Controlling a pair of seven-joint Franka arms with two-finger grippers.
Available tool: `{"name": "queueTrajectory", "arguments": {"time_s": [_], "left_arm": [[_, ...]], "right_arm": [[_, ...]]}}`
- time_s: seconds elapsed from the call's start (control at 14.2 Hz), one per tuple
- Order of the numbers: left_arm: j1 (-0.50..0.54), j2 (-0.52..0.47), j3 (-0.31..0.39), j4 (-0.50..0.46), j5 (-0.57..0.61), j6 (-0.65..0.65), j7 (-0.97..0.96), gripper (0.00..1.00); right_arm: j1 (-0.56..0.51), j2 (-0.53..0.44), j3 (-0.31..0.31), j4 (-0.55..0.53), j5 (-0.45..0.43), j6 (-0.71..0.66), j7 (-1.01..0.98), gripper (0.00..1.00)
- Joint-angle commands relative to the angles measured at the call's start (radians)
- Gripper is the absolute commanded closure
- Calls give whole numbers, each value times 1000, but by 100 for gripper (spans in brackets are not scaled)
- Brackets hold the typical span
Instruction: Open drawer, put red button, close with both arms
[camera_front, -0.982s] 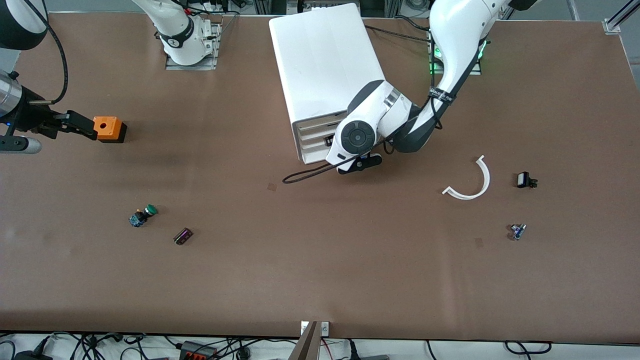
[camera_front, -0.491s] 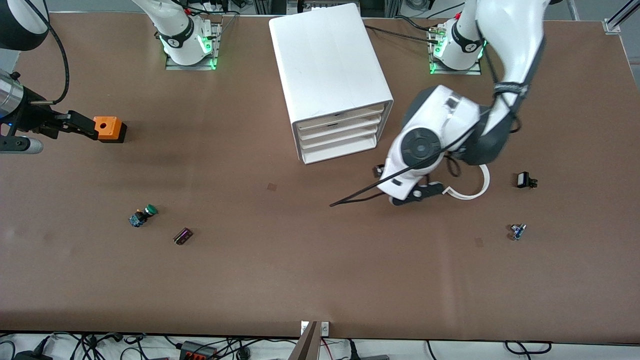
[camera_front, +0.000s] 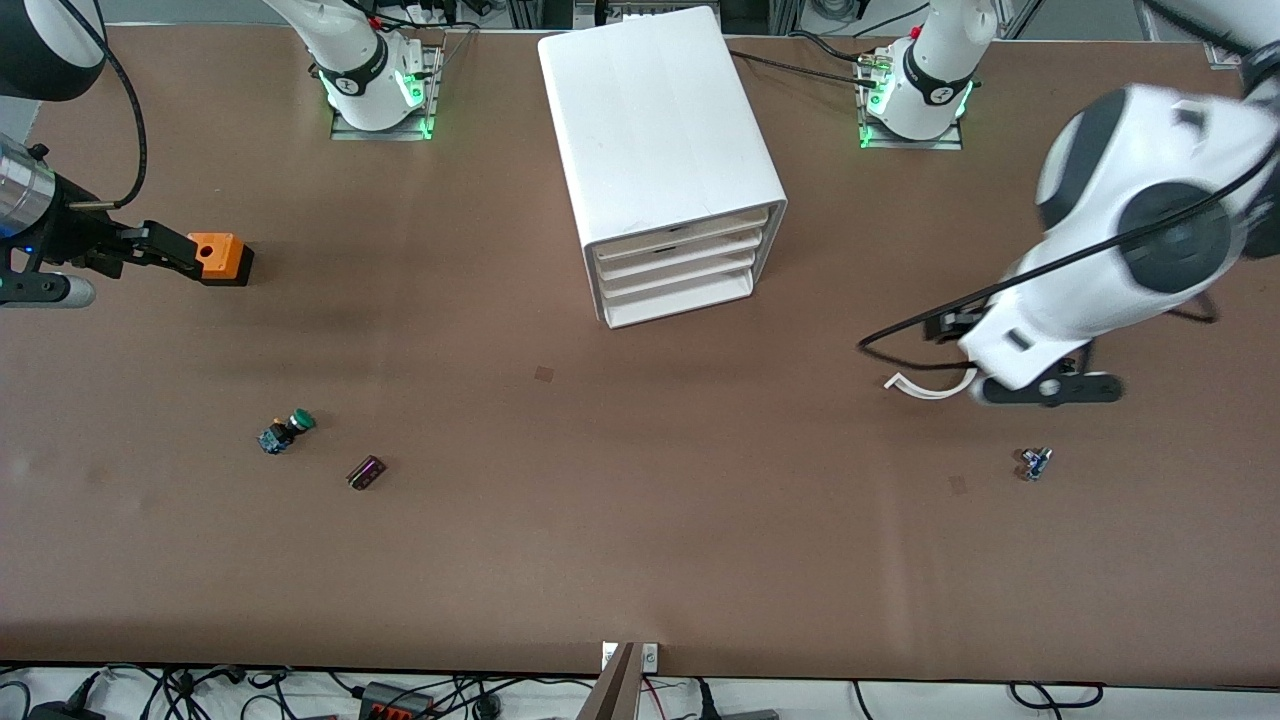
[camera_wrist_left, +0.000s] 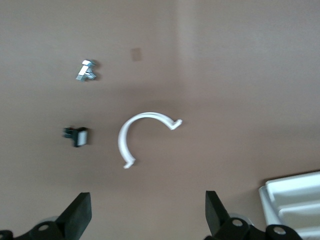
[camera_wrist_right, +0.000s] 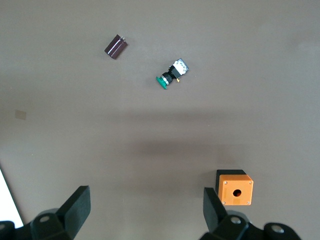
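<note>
The red button shows in no view. The white drawer cabinet (camera_front: 660, 150) stands mid-table with all its drawers shut; a corner of it shows in the left wrist view (camera_wrist_left: 292, 200). My left gripper (camera_front: 1030, 380) is open and empty (camera_wrist_left: 145, 220), over the table toward the left arm's end, beside a white curved piece (camera_front: 920, 388) (camera_wrist_left: 131, 131). My right gripper (camera_front: 130, 250) is open and empty (camera_wrist_right: 145, 210), held at the right arm's end of the table. One of its fingers is beside the orange box (camera_front: 222, 258) (camera_wrist_right: 235, 189).
A green-capped button (camera_front: 288, 430) (camera_wrist_right: 172, 75) and a dark purple cylinder (camera_front: 366, 472) (camera_wrist_right: 115, 46) lie nearer the front camera than the orange box. A small metal part (camera_front: 1035, 462) (camera_wrist_left: 87, 70) and a small black part (camera_wrist_left: 77, 136) lie near the curved piece.
My left arm has swung from in front of the cabinet's drawers toward its own end of the table, and now covers the small black part in the front view. The right arm has not moved.
</note>
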Motion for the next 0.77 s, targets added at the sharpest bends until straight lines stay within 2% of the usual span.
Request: {"name": "queueTrajectory", "arguments": {"time_s": [0.0,0.21,0.35,0.42,0.7], "left_arm": [[44,-121,32,-48,-68,-11,192,0],[-14,-282,217,-241,-176,78,338,0],[-49,-381,311,-402,-183,234,369,0],[-57,-393,321,-436,-185,265,368,0],[-65,-395,307,-430,-88,258,352,0]], "right_arm": [[3,-19,2,-21,-16,17,-4,0],[6,-19,4,-21,-47,17,-4,0],[0,-21,-1,-21,-51,17,-12,0],[3,-24,-1,-21,-50,17,-12,0],[8,-22,4,-24,-51,43,-12,0]]}}
